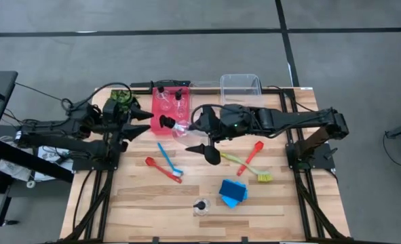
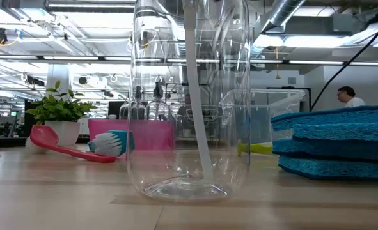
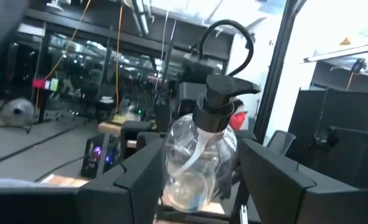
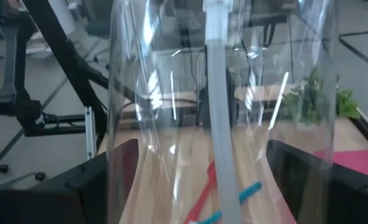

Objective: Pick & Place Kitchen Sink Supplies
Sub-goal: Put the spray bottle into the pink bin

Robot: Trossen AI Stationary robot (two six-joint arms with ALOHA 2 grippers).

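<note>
My right gripper [image 1: 190, 132] is shut on a clear bottle [image 1: 180, 127] with a black pump cap [image 1: 166, 122], held above the table just in front of the red bin [image 1: 161, 108]. My left gripper [image 1: 149, 120] stands open a short way left of the cap, pointing at it. In the left wrist view the bottle [image 3: 199, 155] shows between its fingers; the high view shows a gap. Two more bottles [image 1: 172, 100] stand in the red bin. Another [image 1: 201, 207] stands on its base near the front edge, beside stacked blue sponges [image 1: 233, 192]. My right gripper pinches the bottle's clear body [image 4: 127, 149] between its two fingers [image 4: 103, 180], one on each side wall. The fingers come roughly level from the table's right. The bottle is lifted clear of the table and leans with its cap toward the left arm.
A blue brush [image 1: 166, 156] and a red one [image 1: 163, 169] lie left of centre; a red utensil [image 1: 253, 154] and a yellow-green brush [image 1: 251, 168] lie right of centre. A clear bin [image 1: 241, 85] and a plant [image 1: 119, 100] stand at the back. A person [image 2: 348, 96] shows beyond the table.
</note>
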